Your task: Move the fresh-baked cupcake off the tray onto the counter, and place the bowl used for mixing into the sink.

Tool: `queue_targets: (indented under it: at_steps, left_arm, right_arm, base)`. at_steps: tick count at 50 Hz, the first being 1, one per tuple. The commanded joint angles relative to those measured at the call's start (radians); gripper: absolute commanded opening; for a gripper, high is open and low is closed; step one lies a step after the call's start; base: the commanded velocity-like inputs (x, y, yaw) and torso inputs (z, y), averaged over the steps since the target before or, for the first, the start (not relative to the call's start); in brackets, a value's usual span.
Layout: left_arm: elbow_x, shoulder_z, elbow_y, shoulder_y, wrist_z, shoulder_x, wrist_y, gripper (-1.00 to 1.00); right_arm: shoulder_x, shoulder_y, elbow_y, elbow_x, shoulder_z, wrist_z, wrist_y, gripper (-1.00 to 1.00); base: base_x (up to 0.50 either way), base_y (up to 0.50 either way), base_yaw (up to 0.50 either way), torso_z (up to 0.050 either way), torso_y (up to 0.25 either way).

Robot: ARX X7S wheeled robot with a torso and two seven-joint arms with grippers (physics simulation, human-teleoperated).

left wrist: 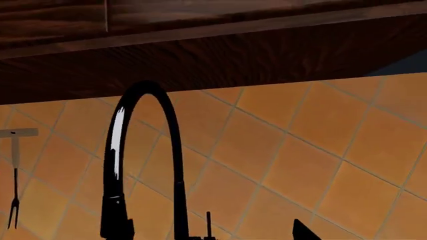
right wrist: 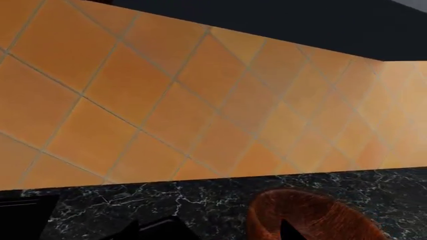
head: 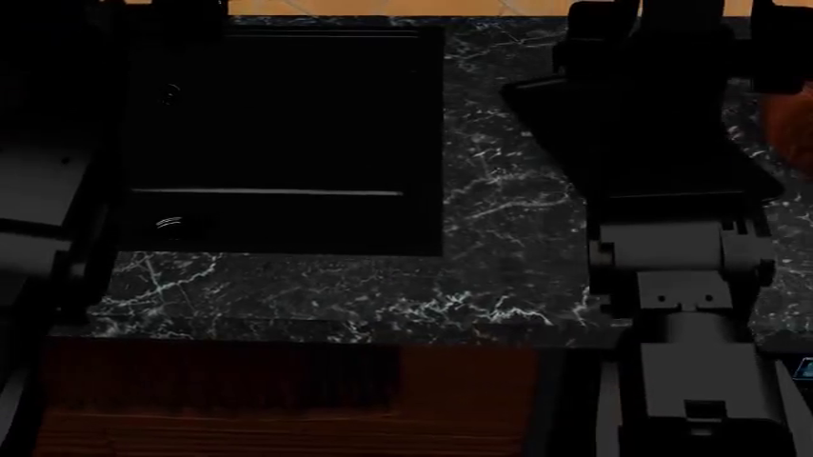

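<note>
Dark head view. Sink (head: 286,143), a deep black basin, sits in the counter (head: 508,238), black with white veining. Right arm (head: 673,190) rises over the counter's right side, hiding most of a reddish-brown bowl (head: 798,133) at the right edge. Left arm (head: 45,190) along left edge. Wood cabinet front (head: 292,400) below.
</note>
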Motion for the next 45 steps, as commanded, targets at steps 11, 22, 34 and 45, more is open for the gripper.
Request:
queue_targets:
  at_steps: [11,22,34,45]
  left_arm:
    - [-0.012,0.020,-0.019,-0.011,-0.003,0.002,0.011,1.00]
    - [-0.016,0.021,-0.019,-0.020,-0.002,0.002,0.008,1.00]
    - [-0.019,0.029,-0.020,-0.019,-0.002,0.004,0.011,1.00]
    - [-0.028,0.038,-0.020,-0.012,-0.003,0.004,0.010,1.00]
  right_arm:
    - [0.001,-0.012,-0.017,0.010,-0.011,-0.020,0.004,1.00]
    - [0.000,-0.015,-0.039,0.010,-0.022,-0.036,-0.003,1.00]
    - [0.003,-0.032,-0.056,0.003,-0.037,-0.038,-0.013,1.00]
    - [0.002,-0.027,-0.036,-0.002,-0.048,-0.034,-0.014,1.00]
  base:
    - [0.02,-0.38,0.00,0.000,0.000]
    - [0.26,-0.42,0.00,0.000,0.000]
    - [0.45,-0.25,0.00,0.000,0.000]
    - [0.50,0.09,0.00,0.000,0.000]
